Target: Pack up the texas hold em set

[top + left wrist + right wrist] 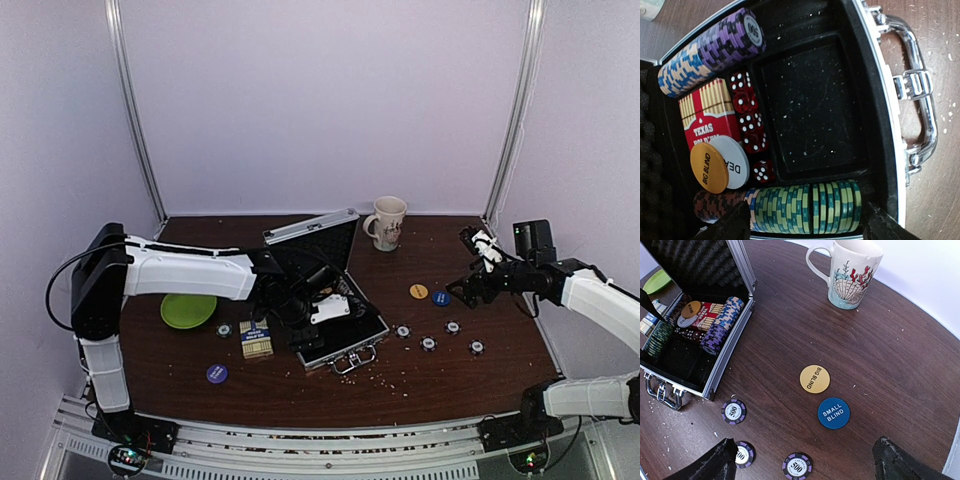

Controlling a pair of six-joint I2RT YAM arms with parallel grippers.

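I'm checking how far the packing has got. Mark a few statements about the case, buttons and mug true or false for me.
1. The briefcase lid stands open. True.
2. The SMALL BLIND button lies inside the briefcase. False: it lies on the table beside a BIG BLIND button.
3. Red dice sit in the briefcase. True.
4. The mug lies on its side. False: it stands upright.

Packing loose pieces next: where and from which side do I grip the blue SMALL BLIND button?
Best pinch across its rim, coming straight down: the SMALL BLIND button lies flat on the table, a thin disc, with a gap to the yellow BIG BLIND button.
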